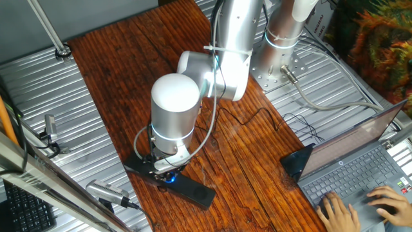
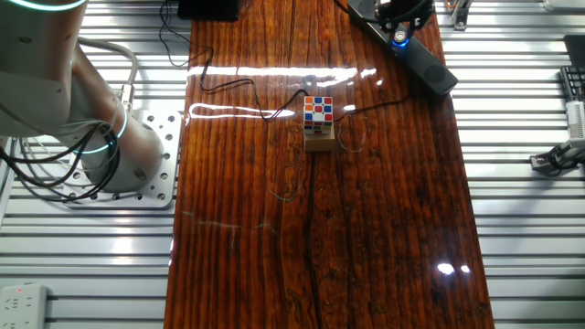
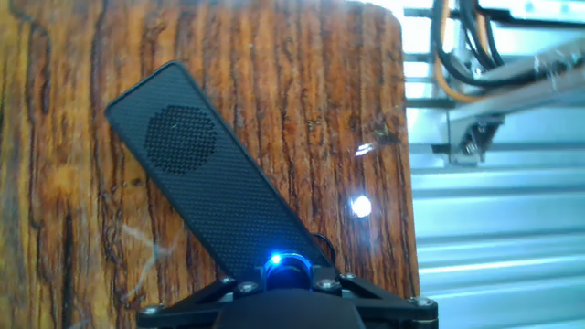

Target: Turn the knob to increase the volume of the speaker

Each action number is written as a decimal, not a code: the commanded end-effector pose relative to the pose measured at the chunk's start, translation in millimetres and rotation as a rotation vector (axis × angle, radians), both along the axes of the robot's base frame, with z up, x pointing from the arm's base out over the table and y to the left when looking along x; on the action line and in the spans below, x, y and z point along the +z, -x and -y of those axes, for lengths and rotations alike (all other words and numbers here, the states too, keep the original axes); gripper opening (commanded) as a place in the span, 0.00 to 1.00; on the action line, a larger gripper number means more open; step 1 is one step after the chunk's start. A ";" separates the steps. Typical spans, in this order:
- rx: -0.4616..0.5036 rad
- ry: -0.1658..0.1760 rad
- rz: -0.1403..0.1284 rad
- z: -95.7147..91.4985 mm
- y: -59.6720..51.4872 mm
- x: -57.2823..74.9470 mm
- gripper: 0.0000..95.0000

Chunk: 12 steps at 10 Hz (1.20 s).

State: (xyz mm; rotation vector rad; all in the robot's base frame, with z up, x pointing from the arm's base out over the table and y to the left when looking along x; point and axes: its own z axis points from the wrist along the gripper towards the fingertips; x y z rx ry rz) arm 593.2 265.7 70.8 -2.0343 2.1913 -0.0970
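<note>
A dark, striped wooden table (image 2: 366, 228) sits over ribbed metal flooring, with a laptop (image 1: 360, 164) at the lower right of one fixed view, a person's hands (image 1: 360, 206) on its keys. In the other fixed view a coloured puzzle cube (image 2: 318, 111) stands on a small wooden block near the upper middle of the boards, a thin cable curling beside it. The speaker (image 3: 206, 178) lies diagonally at the table's edge, lower left in the first fixed view and upper right in the other. The gripper (image 1: 168, 173) hangs straight above the bar's middle, right over the knob (image 3: 279, 267), whose blue ring glows at the bottom centre of the hand view. The fingers seem to sit at the knob, but whether they clamp it cannot be told.
</note>
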 end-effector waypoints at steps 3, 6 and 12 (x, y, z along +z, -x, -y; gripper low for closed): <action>-0.152 -0.031 -0.011 0.2 0.4 0.3 0.00; -0.258 -0.066 -0.024 0.1 0.7 0.3 0.00; -0.435 -0.094 -0.041 0.1 1.0 0.2 0.00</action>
